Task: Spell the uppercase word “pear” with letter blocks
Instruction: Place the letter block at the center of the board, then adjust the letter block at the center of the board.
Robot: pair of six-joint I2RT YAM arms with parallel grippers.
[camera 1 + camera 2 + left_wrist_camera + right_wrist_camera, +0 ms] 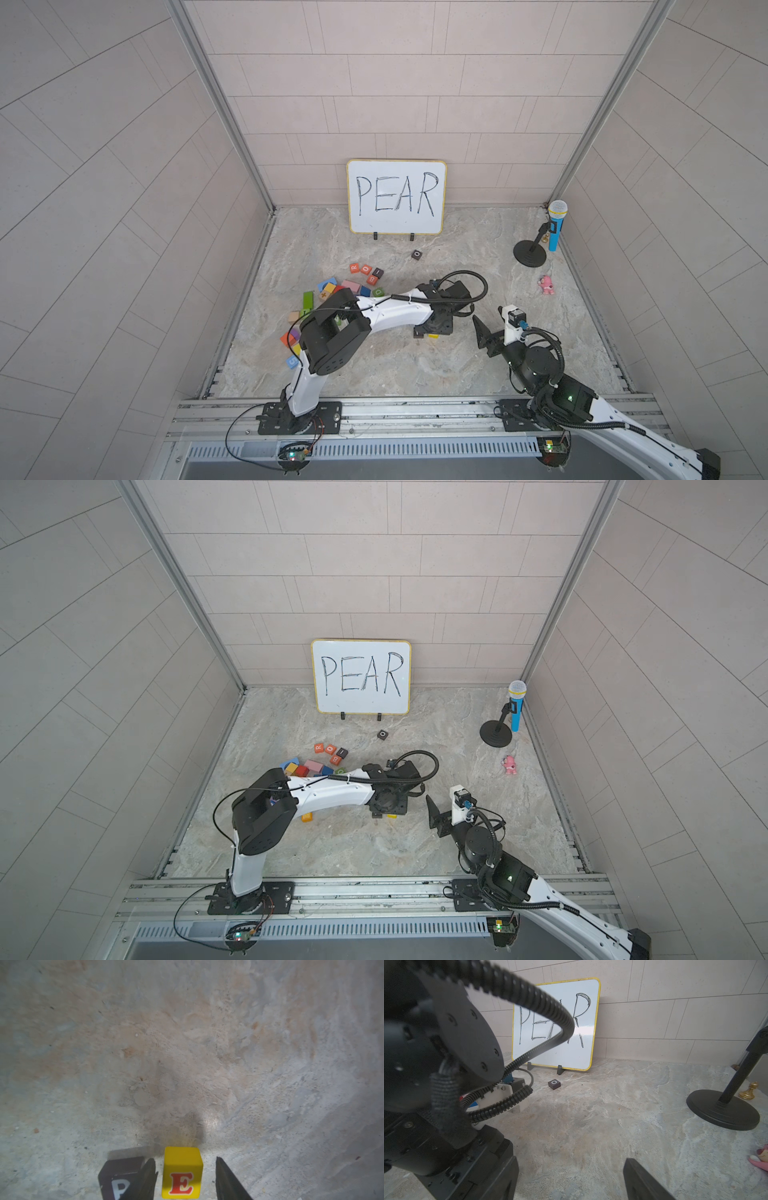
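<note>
The whiteboard (396, 197) stood at the back of the table (415, 374), the O cube (417, 254) before it. The heap of cubes (328, 291) lay at the left, the R block (354, 268) on its rear edge. The E block (181, 1172) sat between the fingers of the left gripper (185, 1159), touching neither, the P block (121, 1178) just outside one finger. The microphone stand (530, 253) stood back right, the toy figure (547, 285) before it.

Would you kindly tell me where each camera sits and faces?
Top views: high above the base rail, looking down at the marble-patterned tabletop; left arm and right arm show.
Left wrist: just over the tabletop; open left pincer straddles the yellow cube with red E.
Right wrist: low, facing the yellow-framed whiteboard; left arm and open right pincer show.
Shared: top and right-wrist views show the whiteboard.
</note>
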